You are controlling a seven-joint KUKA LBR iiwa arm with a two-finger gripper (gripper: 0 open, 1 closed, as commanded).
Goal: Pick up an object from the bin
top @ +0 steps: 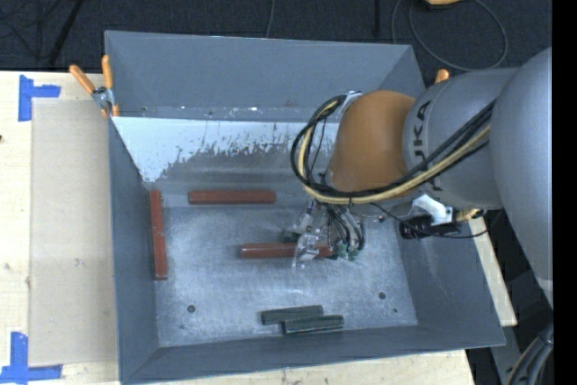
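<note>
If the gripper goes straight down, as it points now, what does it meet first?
Probably the right end of the lower horizontal reddish-brown bar, just under the gripper; its height above the bar is unclear.

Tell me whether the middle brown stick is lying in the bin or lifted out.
Lying in the bin: the stick rests level on its floor, right end at the gripper.

three brown bars (232, 197); two dark bars (291, 315)
</note>
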